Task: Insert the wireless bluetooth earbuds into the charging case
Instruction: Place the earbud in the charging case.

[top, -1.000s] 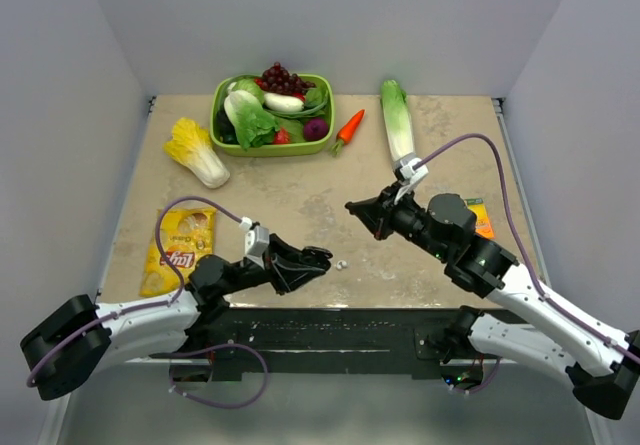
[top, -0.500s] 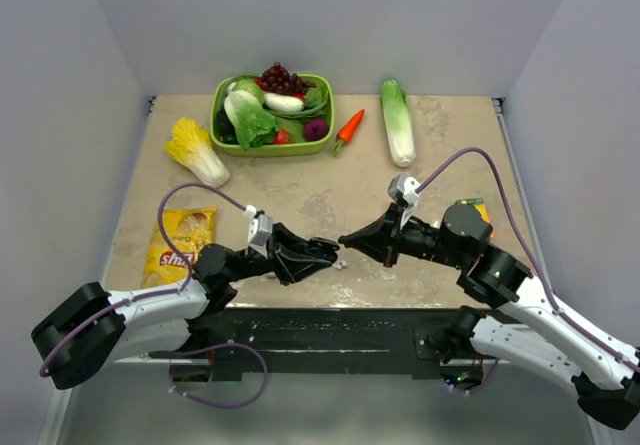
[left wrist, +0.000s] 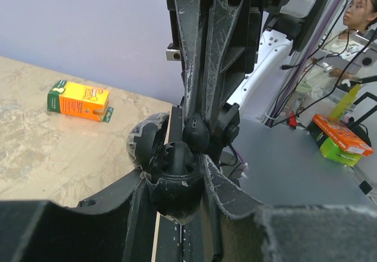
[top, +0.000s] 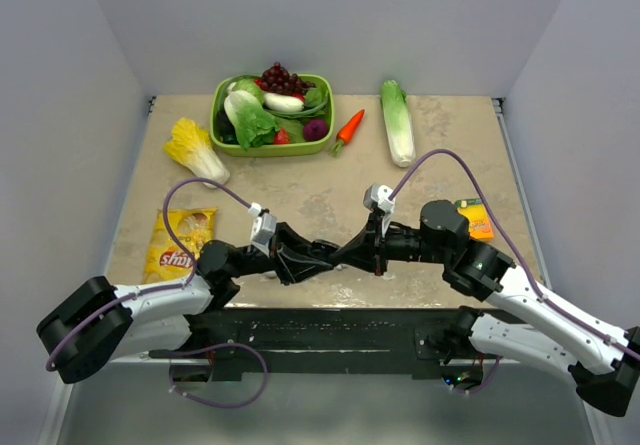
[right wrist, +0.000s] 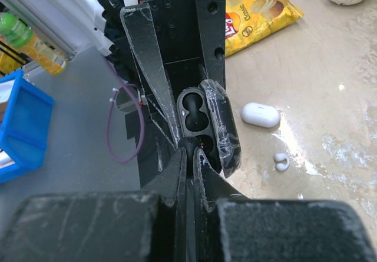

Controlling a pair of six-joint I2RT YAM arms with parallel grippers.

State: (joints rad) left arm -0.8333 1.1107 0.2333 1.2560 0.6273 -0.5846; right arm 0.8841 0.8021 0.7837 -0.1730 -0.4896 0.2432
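My left gripper (top: 322, 255) is shut on a black open earbud case (right wrist: 195, 116) with two cavities; the case also shows in the left wrist view (left wrist: 177, 182). My right gripper (top: 342, 258) is shut on a small black earbud (left wrist: 195, 133) and holds it at the case's near cavity (right wrist: 191, 147). The two grippers meet tip to tip above the table's near middle. A white oval charging case (right wrist: 260, 114) lies closed on the table beside them. A tiny white bud (right wrist: 281, 162) lies close to it. The arms partly hide both white things in the top view.
A yellow chip bag (top: 180, 242) lies at the near left. An orange box (top: 477, 218) lies to the right. A green basket of vegetables (top: 325, 145), a yellow cabbage (top: 197, 151), a carrot (top: 348, 129) and a long cabbage (top: 398, 121) are at the back.
My right gripper has swung left and down until its tip meets my left gripper. My left gripper has moved a little right and forward with the black case.
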